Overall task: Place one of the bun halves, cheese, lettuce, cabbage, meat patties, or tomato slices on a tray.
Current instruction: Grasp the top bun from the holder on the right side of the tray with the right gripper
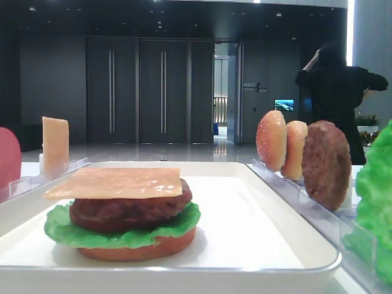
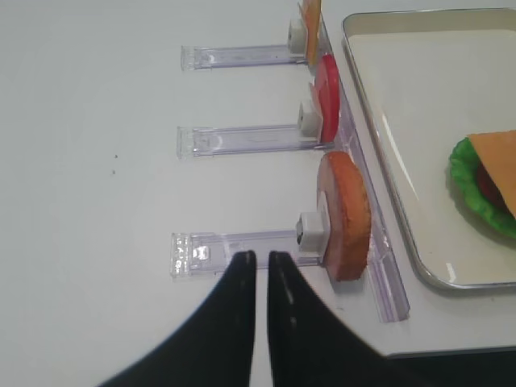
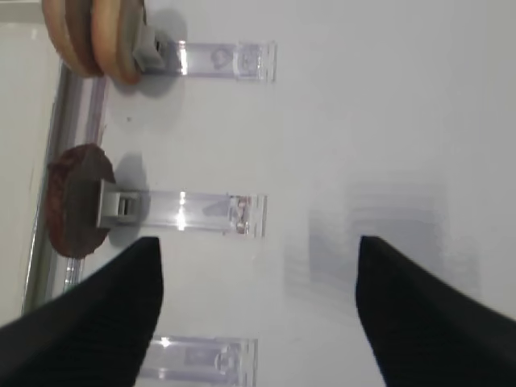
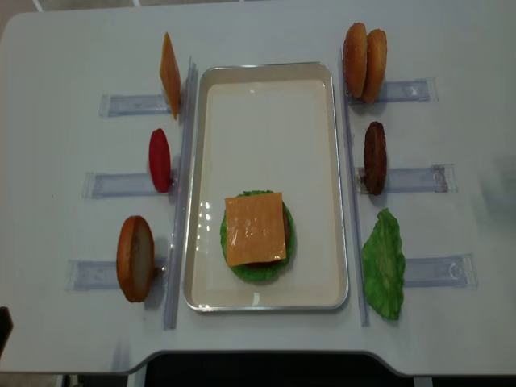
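With cheese already topping the tray's stack, another ingredient comes next; left gripper nearly closed, empty; right gripper wide, empty.

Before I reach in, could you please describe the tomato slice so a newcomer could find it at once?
Start at the white tray in the table's middle and look along its left side, where three items stand in clear holders. The tomato slice is the middle one, the only red disc, between the cheese slice and bun half.
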